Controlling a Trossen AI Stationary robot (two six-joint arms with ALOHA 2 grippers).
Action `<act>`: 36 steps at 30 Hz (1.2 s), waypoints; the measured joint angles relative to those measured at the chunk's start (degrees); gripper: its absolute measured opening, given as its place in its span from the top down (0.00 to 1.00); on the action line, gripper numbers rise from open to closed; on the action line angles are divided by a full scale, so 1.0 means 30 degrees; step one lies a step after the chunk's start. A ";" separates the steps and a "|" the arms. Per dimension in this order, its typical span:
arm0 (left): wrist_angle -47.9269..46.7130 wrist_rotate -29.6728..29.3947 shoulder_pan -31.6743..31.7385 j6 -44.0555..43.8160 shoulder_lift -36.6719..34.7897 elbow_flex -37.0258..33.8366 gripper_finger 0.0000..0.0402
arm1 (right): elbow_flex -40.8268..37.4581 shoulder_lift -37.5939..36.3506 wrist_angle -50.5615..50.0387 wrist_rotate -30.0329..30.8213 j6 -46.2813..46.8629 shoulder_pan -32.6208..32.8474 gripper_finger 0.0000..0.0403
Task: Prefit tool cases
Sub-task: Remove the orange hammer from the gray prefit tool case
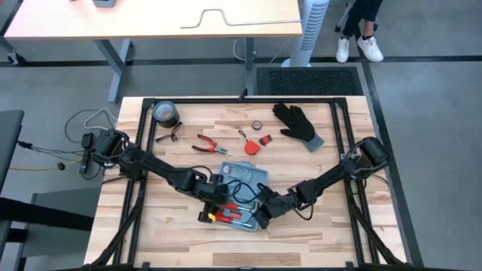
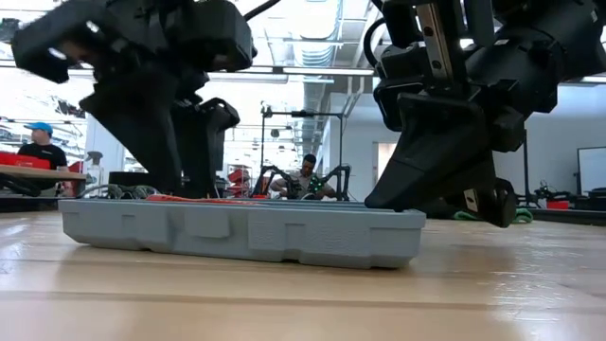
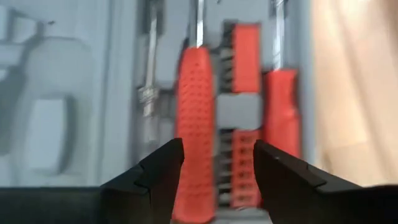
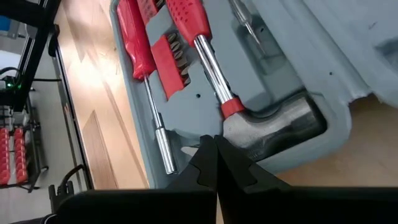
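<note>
I am seeing the tool case lying open at the table's middle, between both grippers; glove, pliers and tape roll are lying behind it.

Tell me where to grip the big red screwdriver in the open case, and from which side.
Grip the red screwdriver across its smoother handle by the case's edge, coming straight down from above. It lies flat in a recess of the tool case, so only its top is exposed. The left gripper hovers beside it, jaws open, one either side of the hammer's handle. The right gripper is shut at the hammer end.
</note>
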 joint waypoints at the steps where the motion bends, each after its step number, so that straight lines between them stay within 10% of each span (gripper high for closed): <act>1: -0.0036 -0.0278 0.0000 0.0238 0.0000 -0.0048 0.53 | -0.0014 0.0007 0.0044 0.0000 -0.0007 0.0000 1.00; 18: 0.0578 -0.0590 -0.0118 0.0101 0.2023 -0.0315 0.53 | -0.0074 0.0045 0.0210 0.0306 0.0010 0.0007 1.00; 26: 0.0188 -0.1876 -0.0196 -0.1513 0.2142 -0.0358 0.82 | -0.0136 0.0053 0.0492 0.0823 0.0219 0.0022 1.00; 36: 0.0611 -0.0963 -0.0325 -0.3981 0.1104 -0.0435 0.83 | -0.0206 -0.1062 0.0620 0.3382 0.0324 0.0740 1.00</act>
